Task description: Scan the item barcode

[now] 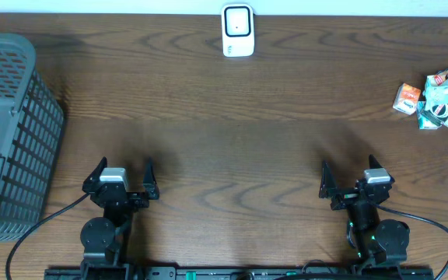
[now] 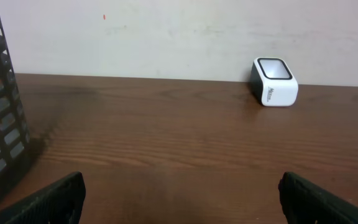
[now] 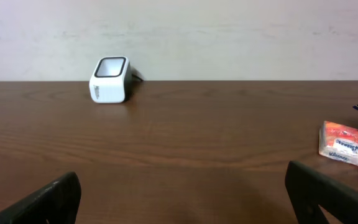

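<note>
Here, a white box-shaped barcode scanner (image 1: 238, 31) stands at the far edge of the dark brown wooden table (image 1: 232, 132), its dark window facing upward. Well to the scanner's right and slightly nearer the arms lies a small orange-and-white packet (image 1: 407, 98), just beside a crumpled pile of green-and-white wrappers (image 1: 446, 99). Far to the scanner's left sits a grey plastic lattice basket (image 1: 6, 132). The left gripper (image 1: 124, 169) and the right gripper (image 1: 349, 169) sit well in front of the scanner, one to each side, both with fingers spread wide and holding nothing.
</note>
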`<state>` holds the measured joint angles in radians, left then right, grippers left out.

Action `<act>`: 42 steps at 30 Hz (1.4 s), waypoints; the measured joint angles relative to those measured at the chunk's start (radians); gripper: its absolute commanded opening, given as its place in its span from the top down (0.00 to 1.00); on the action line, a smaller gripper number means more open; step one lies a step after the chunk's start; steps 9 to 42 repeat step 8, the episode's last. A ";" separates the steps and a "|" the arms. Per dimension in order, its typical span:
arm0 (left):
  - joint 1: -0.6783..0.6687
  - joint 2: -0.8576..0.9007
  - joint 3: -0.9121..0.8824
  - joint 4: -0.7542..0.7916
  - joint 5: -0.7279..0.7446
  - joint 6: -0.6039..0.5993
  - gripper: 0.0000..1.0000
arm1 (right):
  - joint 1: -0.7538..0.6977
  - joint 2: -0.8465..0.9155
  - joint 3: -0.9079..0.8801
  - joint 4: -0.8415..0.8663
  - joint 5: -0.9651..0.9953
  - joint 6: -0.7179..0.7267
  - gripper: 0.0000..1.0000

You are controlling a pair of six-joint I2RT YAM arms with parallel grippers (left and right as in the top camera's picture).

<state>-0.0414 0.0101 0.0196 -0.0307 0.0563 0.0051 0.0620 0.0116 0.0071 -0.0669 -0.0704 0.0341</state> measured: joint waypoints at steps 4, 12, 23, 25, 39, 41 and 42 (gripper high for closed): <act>0.000 0.000 0.000 0.000 0.000 0.000 0.02 | 0.000 0.000 0.000 0.000 0.000 0.000 0.01; 0.000 0.000 0.000 0.000 0.000 0.000 0.02 | 0.000 0.000 0.000 0.000 0.000 0.000 0.01; 0.000 0.000 0.000 0.000 0.000 0.000 0.02 | 0.000 0.000 0.000 0.000 0.000 0.000 0.01; 0.000 0.000 0.000 0.000 0.000 0.000 0.02 | 0.000 0.000 0.000 0.000 0.000 0.000 0.01; 0.000 0.000 0.000 0.000 0.000 0.000 0.02 | 0.000 0.000 0.000 0.000 0.000 0.000 0.01; 0.000 0.000 0.000 0.000 0.000 0.000 0.02 | 0.000 0.000 0.000 0.000 0.000 0.000 0.01; 0.000 0.000 0.000 0.000 0.000 0.000 0.02 | 0.000 0.000 0.000 0.000 0.000 0.000 0.01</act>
